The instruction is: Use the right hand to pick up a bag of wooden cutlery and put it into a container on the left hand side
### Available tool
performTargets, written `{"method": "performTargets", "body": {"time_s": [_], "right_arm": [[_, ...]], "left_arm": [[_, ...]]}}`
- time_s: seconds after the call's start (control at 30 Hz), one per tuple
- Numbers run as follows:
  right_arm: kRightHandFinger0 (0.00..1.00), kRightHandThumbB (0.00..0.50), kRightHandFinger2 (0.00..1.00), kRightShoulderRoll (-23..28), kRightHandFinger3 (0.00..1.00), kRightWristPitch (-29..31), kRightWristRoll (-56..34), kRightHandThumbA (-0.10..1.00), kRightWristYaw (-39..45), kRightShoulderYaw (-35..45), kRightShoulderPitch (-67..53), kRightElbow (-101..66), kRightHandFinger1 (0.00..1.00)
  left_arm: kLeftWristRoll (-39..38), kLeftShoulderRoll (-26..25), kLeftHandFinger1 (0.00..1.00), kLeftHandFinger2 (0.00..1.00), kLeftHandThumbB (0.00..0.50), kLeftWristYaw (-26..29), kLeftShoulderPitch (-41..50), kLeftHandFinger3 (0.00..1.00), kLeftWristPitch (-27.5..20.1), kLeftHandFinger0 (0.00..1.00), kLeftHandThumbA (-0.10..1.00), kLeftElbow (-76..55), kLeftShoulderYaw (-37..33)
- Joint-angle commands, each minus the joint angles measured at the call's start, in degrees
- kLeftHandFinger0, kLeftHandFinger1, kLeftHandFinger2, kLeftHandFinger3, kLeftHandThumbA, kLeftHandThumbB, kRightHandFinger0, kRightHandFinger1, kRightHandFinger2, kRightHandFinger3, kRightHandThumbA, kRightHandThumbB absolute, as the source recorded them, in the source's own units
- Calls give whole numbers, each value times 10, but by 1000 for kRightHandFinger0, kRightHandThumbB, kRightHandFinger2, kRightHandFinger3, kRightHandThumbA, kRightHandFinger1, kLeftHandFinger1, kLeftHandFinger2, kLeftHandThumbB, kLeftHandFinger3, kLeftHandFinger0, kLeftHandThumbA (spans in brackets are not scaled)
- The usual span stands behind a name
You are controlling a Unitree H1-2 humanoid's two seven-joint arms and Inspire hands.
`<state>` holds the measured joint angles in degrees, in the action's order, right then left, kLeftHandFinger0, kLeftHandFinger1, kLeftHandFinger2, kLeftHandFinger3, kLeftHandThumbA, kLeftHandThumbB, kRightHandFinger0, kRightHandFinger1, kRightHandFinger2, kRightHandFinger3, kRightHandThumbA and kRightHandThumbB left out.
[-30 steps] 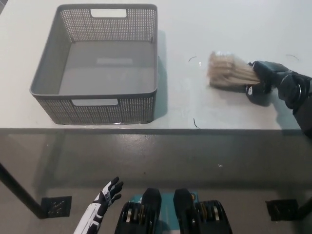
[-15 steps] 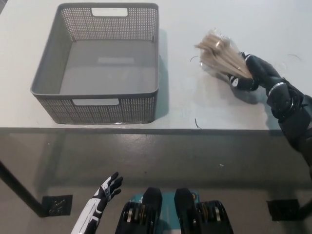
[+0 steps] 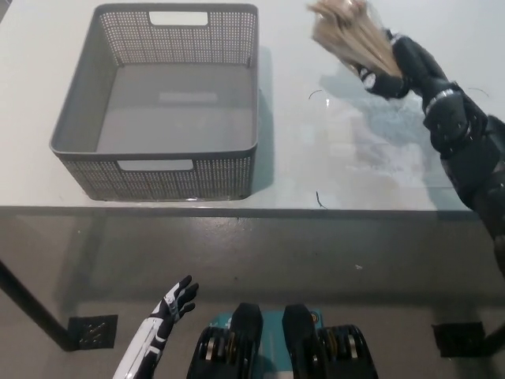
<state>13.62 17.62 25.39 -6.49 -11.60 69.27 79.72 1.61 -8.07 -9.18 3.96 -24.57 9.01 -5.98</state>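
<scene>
The black right hand [image 3: 392,69] is closed around one end of the bag of wooden cutlery [image 3: 349,36], and over the last second it has lifted the bag clear off the table [image 3: 371,170] and carried it up toward the far edge, tilted with its loose end pointing left. The bag now hangs in the air, just right of the container's far right corner, no longer resting where it lay near the right edge. The grey container [image 3: 158,170] sits empty at the left side. So the pick-up looks done; the carry leftward over the rim remains. The white left hand [image 3: 172,306] rests below the table's near edge, fingers spread, holding nothing
</scene>
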Motion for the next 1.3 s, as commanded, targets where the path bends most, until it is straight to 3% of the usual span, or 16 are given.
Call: {"method": "performTargets", "body": {"time_s": [0.0,0.2,0.3,0.53,0.67,0.87,1.0,1.07,1.13,1.2,1.27], "right_arm": [[0,153,745,-3,760,50,-27,-100,-17,7,74,-28,362],[0,170,675,-26,665,51,-20,-100,-17,-2,105,-29,287],[0,175,716,-43,755,46,-20,-100,-10,-4,117,-29,301],[0,187,723,-80,765,50,-10,-100,-23,-19,133,-26,310],[0,188,707,-109,702,65,-17,-100,-20,-20,140,-19,319],[0,165,745,-149,792,44,-19,-100,-11,-21,147,-14,301],[0,174,755,-166,738,43,-24,-100,-17,-16,149,-9,318],[0,178,725,-177,656,38,-23,-100,-22,-16,150,-7,334],[3,171,690,-183,658,43,-22,-100,-23,-17,147,-6,311],[0,168,628,-186,639,45,-20,-100,-27,-19,145,-3,212],[0,149,685,-190,677,33,-20,-100,-26,-19,144,-1,210]], "left_arm": [[5,-8,1000,1000,276,-1,-5,1000,-8,1000,1000,-7,2],[7,-10,1000,1000,275,-4,-9,1000,-9,1000,1000,-4,1],[9,-10,1000,1000,274,-5,-8,1000,-4,1000,1000,-7,-1],[6,-15,1000,1000,260,-12,-10,1000,-11,1000,1000,-1,-3],[12,-16,1000,1000,262,-10,-10,1000,-9,1000,1000,-2,-4],[15,-13,1000,1000,255,-10,-11,1000,-6,1000,1000,-5,-7],[10,-14,1000,1000,251,-13,-15,1000,-2,1000,1000,-7,-7],[13,-14,1000,1000,257,-13,-15,1000,1,1000,1000,-9,-6],[14,-15,1000,1000,255,-13,-15,1000,1,1000,1000,-11,-6],[14,-14,1000,1000,253,-14,-15,1000,4,1000,1000,-13,-7],[14,-15,1000,1000,248,-15,-16,1000,3,1000,1000,-12,-7]]}}
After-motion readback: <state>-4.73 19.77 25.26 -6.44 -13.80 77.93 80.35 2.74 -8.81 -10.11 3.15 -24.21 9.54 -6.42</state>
